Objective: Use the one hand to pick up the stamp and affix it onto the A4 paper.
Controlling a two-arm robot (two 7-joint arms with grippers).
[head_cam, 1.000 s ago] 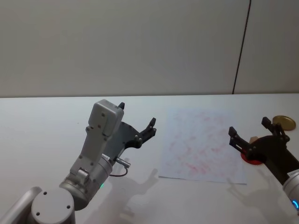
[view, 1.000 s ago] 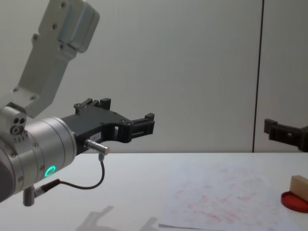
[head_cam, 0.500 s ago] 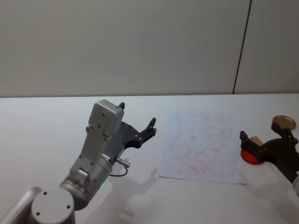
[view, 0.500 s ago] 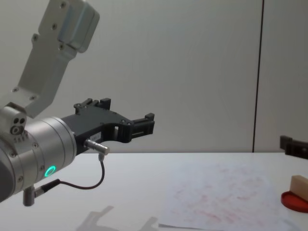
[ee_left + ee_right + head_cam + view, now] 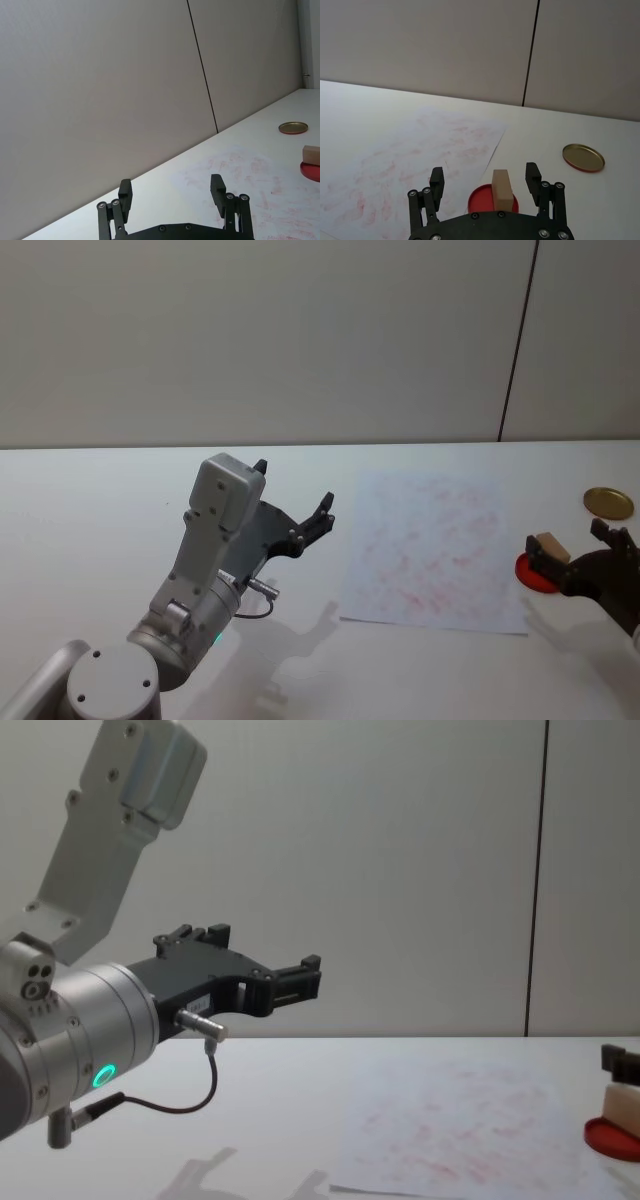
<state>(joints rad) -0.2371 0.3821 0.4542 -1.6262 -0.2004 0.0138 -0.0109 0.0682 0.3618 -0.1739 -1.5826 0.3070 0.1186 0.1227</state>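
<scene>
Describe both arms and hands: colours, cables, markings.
The left arm: silver-grey rounded links, a glowing green ring, thin black cable on a metal plug. The left hand and right hand: matte black, two linkage fingers with silver screws. Small white label on the left hand, unreadable.

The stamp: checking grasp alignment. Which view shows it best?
Right wrist view: the stamp stands on the ink pad, centred before the open right gripper. Head, chest, left wrist views show it small.

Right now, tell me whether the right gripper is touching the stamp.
Apart. The right wrist view shows the stamp standing between the open fingers of the right gripper, with a clear gap on each side.
</scene>
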